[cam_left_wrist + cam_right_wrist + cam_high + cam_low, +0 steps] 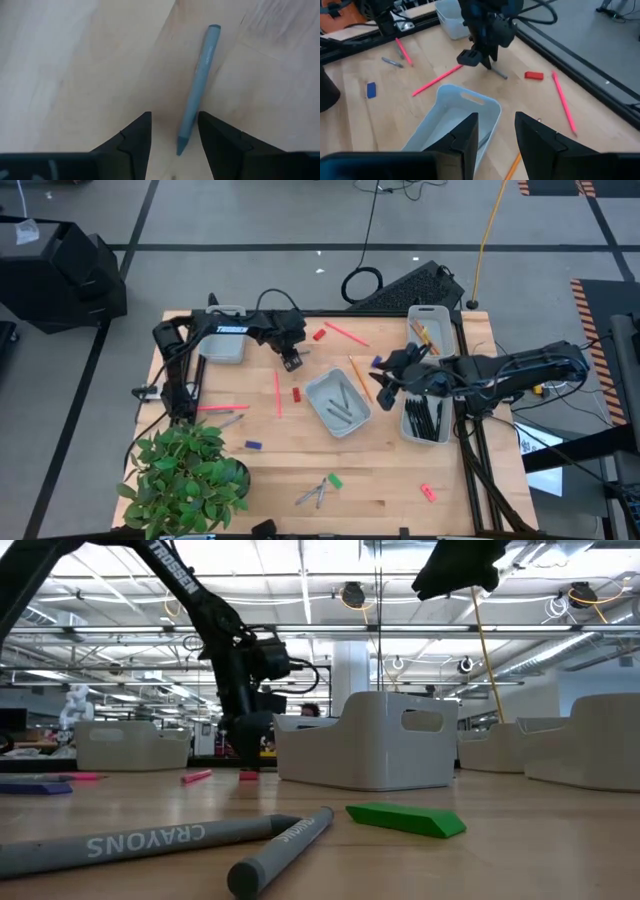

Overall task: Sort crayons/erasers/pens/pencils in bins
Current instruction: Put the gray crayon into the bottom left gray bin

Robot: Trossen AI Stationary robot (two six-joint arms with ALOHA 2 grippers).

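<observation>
Four bins: upper left (225, 346), centre (318, 388), upper right (432, 313), right (408, 430).
- The right bin holds a bunch of black pens (424, 418); I cannot count them.
- The centre bin holds a few grey crayons (340, 406).
- The upper right bin holds orange pencils (424, 334).

Loose on the table (400, 480):
- Three pink pencils: upper centre (345, 333), centre left (277, 393), left (222, 408).
- One orange pencil (360, 378) just beside the centre bin.
- Five crayons: two (315, 492) at bottom centre, two (232, 420) at left, one (197, 90) at the left gripper.
- Six erasers: two red (320, 335) (297, 394), blue (253, 445), green (335, 480), pink (428, 493), purple (377, 362).

Left gripper (291, 360) is low over the table, upper centre. Its fingers are spread, with the crayon's tip lying between them and not clamped.

Right gripper (385, 385) is right of centre, above the centre bin's right edge. Its fingers are apart and hold nothing.

A plant (185, 475) covers the table's lower left corner. A large black object lies on the floor beyond the top edge. In the low view the centre bin blocks the table behind it.
</observation>
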